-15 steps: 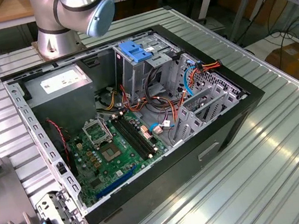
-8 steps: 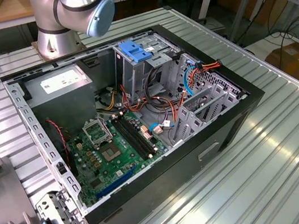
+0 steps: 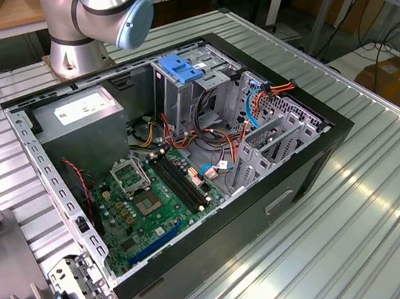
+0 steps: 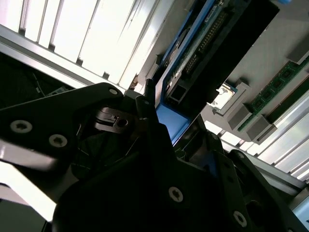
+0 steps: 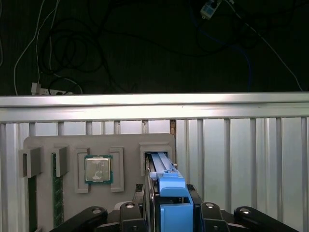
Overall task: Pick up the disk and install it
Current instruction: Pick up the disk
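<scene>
The disk (image 5: pixel 161 162) stands on edge in a slot of a grey parts tray (image 5: pixel 67 145), its blue side rail facing the first wrist camera. My gripper (image 5: pixel 171 192) straddles it, with a black finger close against each side and no gap showing, so it looks shut on the disk. In the second wrist view the disk (image 4: pixel 212 53) shows its dark circuit-board face and blue rail, with the gripper (image 4: pixel 166 123) at its near end. The open computer case (image 3: pixel 185 152) lies on the table in the exterior view, and its metal drive cage (image 3: pixel 198 92) carries a blue latch (image 3: pixel 180 68).
A processor (image 5: pixel 98 169) and memory sticks (image 5: pixel 57 193) sit in the tray beside the disk. Beyond the tray runs the table's aluminium edge (image 5: pixel 154 106), with cables on dark floor behind. Inside the case are a grey power-supply box (image 3: pixel 78 112), the motherboard (image 3: pixel 144 205) and loose cables. The arm's base (image 3: pixel 96 13) stands behind the case.
</scene>
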